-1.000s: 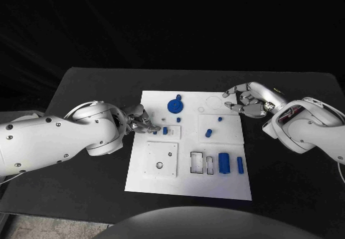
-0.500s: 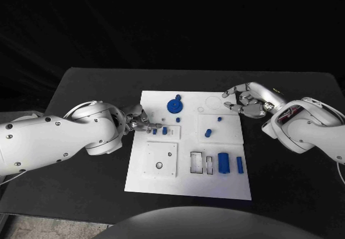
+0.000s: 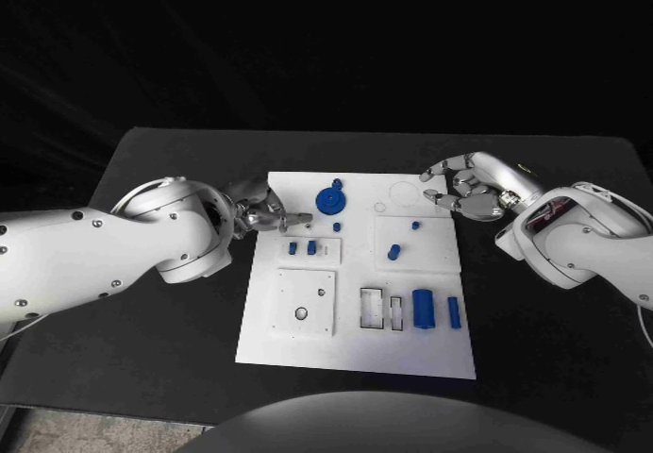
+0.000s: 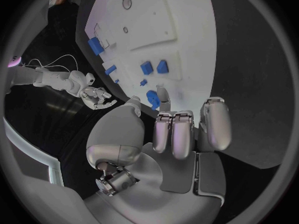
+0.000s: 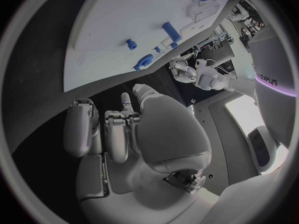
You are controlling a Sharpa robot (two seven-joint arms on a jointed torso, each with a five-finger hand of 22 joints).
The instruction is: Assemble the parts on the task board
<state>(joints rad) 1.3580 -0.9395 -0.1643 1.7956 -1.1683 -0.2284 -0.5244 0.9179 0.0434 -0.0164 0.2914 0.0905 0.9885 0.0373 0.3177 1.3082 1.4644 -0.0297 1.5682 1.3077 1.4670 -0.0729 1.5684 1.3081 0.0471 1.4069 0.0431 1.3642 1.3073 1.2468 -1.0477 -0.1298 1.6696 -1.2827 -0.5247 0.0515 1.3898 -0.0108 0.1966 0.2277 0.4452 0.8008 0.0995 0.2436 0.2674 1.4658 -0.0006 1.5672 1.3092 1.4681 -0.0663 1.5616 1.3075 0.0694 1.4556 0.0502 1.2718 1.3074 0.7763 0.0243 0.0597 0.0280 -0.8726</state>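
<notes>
A black table carries the white task board, a rectangular plate lying in the middle with its long side running away from the robot. The left arm enters beside the board's left edge; the left hand sits over that edge near the far end, fingers curled inward with their tips close together, and nothing can be made out between them. The right arm enters opposite; the right hand hovers at the board's far right corner, fingers bent but apart, holding nothing. On the board, a raised square plate with two small holes lies in the near left area, and two rectangular slots lie just to its right. The largest blue part is a round disc near the far edge, just beside the left hand's fingertips. Two cylinders lie side by side near the right edge. Two short pegs stand together in a recess in the left middle. A slanted peg lies in the right middle, and a small stud stands below the disc.
</notes>
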